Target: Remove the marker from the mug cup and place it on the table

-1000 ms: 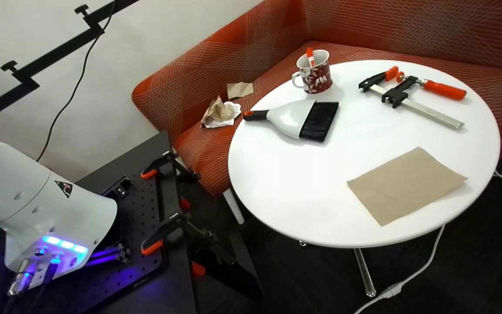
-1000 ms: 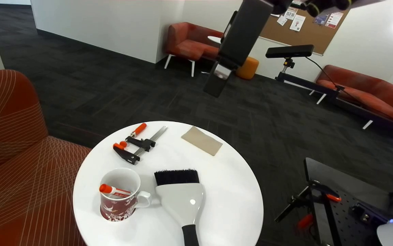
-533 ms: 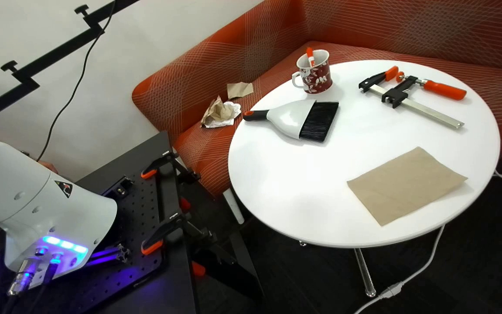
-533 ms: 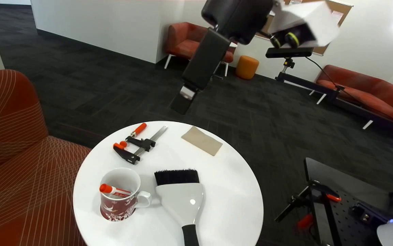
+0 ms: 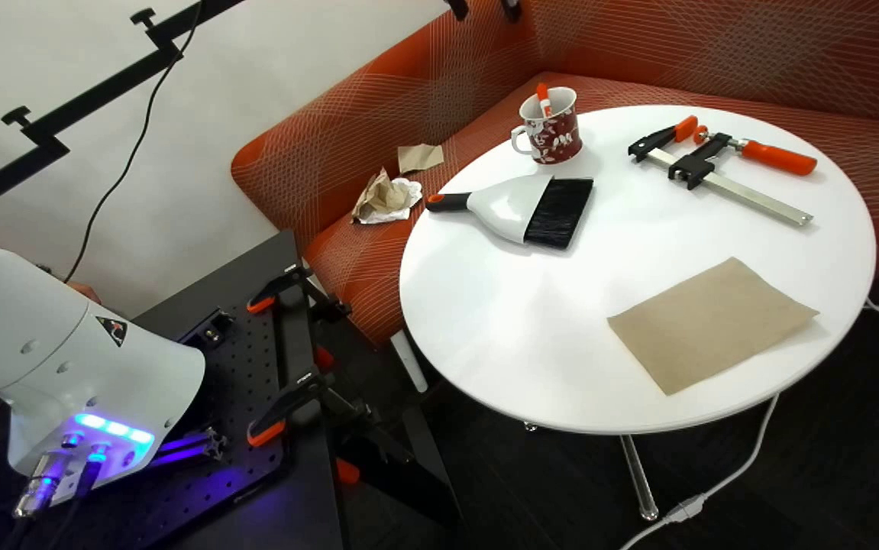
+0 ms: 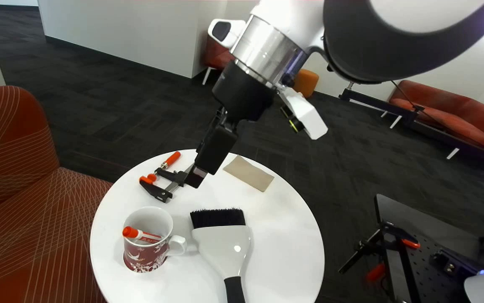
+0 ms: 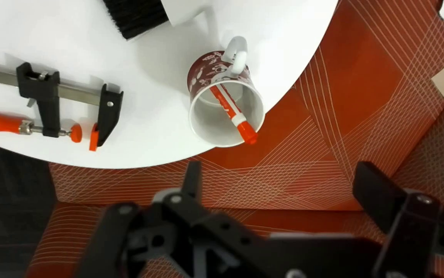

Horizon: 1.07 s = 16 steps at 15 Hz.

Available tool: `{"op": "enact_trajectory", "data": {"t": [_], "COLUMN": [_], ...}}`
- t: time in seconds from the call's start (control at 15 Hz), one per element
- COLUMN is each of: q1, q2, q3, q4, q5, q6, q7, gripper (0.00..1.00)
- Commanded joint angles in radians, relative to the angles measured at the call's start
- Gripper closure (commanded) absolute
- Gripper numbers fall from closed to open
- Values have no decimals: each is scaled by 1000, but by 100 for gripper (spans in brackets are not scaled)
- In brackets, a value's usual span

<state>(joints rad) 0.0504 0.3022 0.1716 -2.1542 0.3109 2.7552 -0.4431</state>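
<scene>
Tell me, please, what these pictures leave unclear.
Lower end of the slim red-and-white marker: hidden by the side of the red-patterned white mug in all three views.
Its markings: too small to read in any view.
Middle of the white robot arm: cut off by picture edges in both exterior views.

The mug cup [image 6: 148, 253] looks glossy, the marker [image 7: 232, 113] plastic, the table [image 5: 531, 321] smooth, the sofa [image 5: 454, 99] woven cloth
</scene>
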Motion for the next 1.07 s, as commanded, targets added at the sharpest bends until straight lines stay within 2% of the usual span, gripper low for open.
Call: {"op": "enact_trajectory", "data": {"t": [0.0, 0.27, 0.6, 0.93, 1.0], "q1": [-72, -84, -64, -75, -74], "q2": [87, 172, 271, 354, 323], "q3": [61, 65, 56, 95, 83], "q4": [66, 131, 219, 313, 253], "q5": [-21, -121, -269, -337, -333], "q6": [0, -6, -20, -89, -34], "q7": [-107, -115, -103, -129, -92], "gripper": [0, 0, 0, 0, 0]}}
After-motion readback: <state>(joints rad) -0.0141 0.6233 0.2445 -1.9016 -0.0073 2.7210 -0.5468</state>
